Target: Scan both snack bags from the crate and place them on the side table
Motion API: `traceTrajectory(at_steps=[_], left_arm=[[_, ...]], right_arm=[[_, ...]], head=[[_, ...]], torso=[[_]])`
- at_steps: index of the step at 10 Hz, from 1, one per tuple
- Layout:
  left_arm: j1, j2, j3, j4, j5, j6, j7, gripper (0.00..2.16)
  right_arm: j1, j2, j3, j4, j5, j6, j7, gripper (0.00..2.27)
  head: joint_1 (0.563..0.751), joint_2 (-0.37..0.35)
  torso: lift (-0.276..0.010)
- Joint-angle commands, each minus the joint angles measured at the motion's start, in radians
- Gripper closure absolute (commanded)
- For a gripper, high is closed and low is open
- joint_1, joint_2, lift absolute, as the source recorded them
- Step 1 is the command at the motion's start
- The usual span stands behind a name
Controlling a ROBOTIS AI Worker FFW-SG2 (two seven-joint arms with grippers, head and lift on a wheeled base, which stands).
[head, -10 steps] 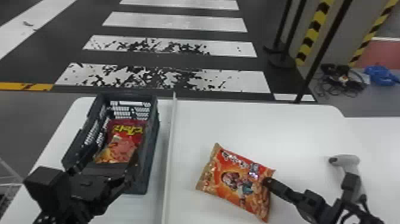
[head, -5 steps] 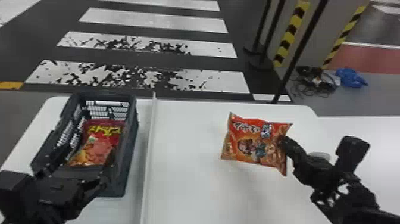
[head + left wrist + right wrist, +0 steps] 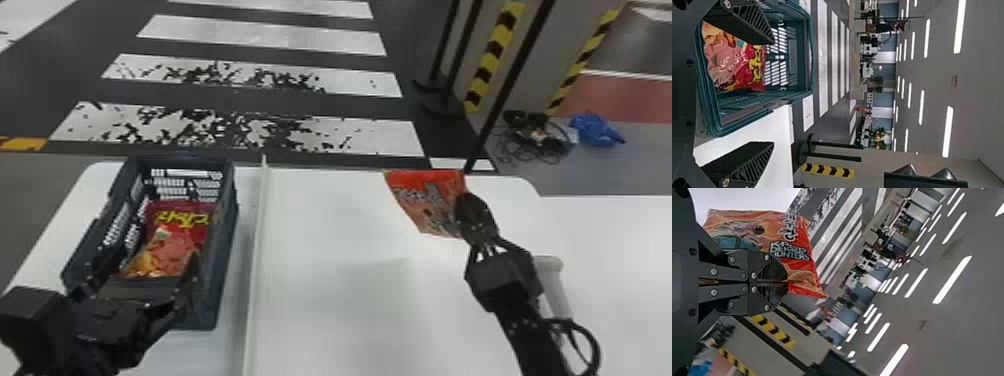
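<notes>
My right gripper point(image 3: 786, 282) pinches the orange snack bag point(image 3: 425, 200) by one side, held up to the right of the crate point(image 3: 226, 245). I judge a slow, steady carry farther from the crate suits it, so it doesn't swing. It looks glossy, creased near my grip. My left gripper point(image 3: 773, 93), fingers spread, is at the crate's near end; the red bag point(image 3: 172, 240) lies inside.

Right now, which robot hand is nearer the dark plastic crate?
Left. The left gripper is at the near end of the crate; the right gripper is beyond the white divider, pinching an orange snack bag.
</notes>
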Motion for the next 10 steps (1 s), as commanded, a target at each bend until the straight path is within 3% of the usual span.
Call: traceTrajectory(at_steps=[1, 4, 6, 7, 9, 10], left_arm=[[-0.002, 0.0, 0.0, 0.003, 0.0, -0.003, 0.0, 0.08], [-0.002, 0.0, -0.001, 0.006, 0.005, -0.003, 0.0, 0.08], [0.0, 0.0, -0.001, 0.004, 0.007, -0.003, 0.0, 0.08], [-0.002, 0.0, -0.001, 0.004, 0.007, -0.003, 0.0, 0.08], [-0.002, -0.001, -0.003, 0.004, 0.007, -0.003, -0.002, 0.09], [0.0, 0.0, -0.003, 0.004, 0.007, -0.003, 0.0, 0.09]], right_arm=[[0.028, 0.002, 0.033, 0.072, 0.233, -0.133, -0.048, 2.25], [0.082, 0.002, 0.045, 0.16, 0.562, -0.25, -0.07, 2.24], [0.122, 0.002, 0.047, 0.175, 0.613, -0.293, -0.015, 2.24], [0.151, 0.002, 0.045, 0.166, 0.595, -0.32, 0.011, 2.04], [0.178, 0.002, 0.045, 0.135, 0.506, -0.32, 0.07, 0.02], [0.192, 0.002, 0.044, 0.106, 0.461, -0.317, 0.131, 0.0]], head=[[0.695, -0.078], [0.695, 0.009], [0.695, 0.047], [0.695, 0.055], [0.695, 0.083], [0.695, 0.087]], torso=[[-0.098], [-0.098], [-0.098], [-0.098], [-0.098], [-0.098]])
